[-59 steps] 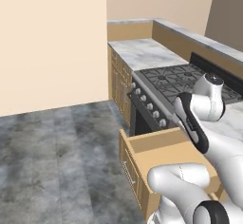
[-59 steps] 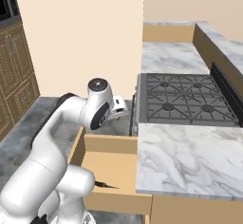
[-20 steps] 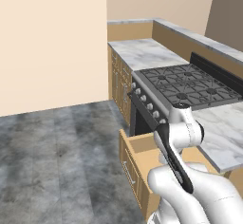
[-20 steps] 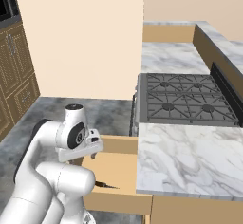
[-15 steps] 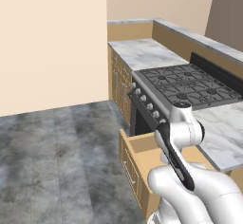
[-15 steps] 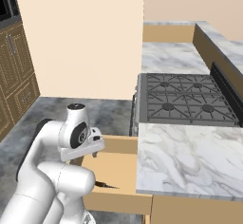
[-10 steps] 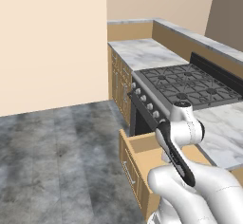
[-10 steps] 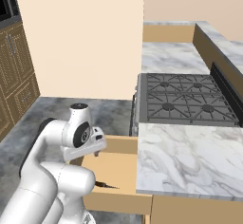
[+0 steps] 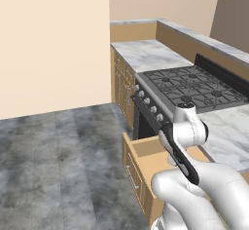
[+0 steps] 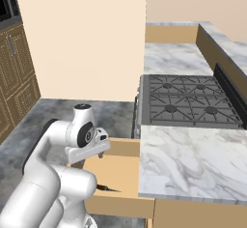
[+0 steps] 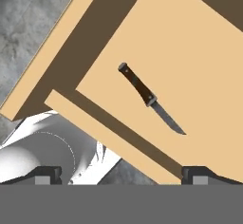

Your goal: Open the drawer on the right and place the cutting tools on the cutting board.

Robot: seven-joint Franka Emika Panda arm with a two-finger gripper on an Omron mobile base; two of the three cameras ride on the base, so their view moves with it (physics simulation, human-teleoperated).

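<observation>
The drawer [image 9: 137, 176] stands pulled out below the marble counter, its tan floor [image 10: 118, 173] bare except for one cutting tool. That tool is a small knife [image 11: 151, 98] with a dark brown handle and a grey blade, lying flat near the drawer's middle; its dark shape [image 10: 107, 189] lies by the front wall. My gripper [image 11: 122, 174] hangs above the drawer, pointing down into it, open, with nothing between its fingertips [image 11: 47, 173]. The knife lies well clear of the fingers. The cutting board is out of view.
A gas stove [image 10: 188, 99] with a knob row [image 9: 150, 106] sits beyond the drawer. The marble counter [image 10: 193, 162] overhangs the drawer's right side. Wooden cabinets [image 10: 17, 67] stand at far left, and grey stone floor [image 9: 58, 156] spreads to the left.
Three seconds ago the hand was higher, near the stove front; it has dropped over the open drawer. Over the last second it has only crept a little further over it, still open.
</observation>
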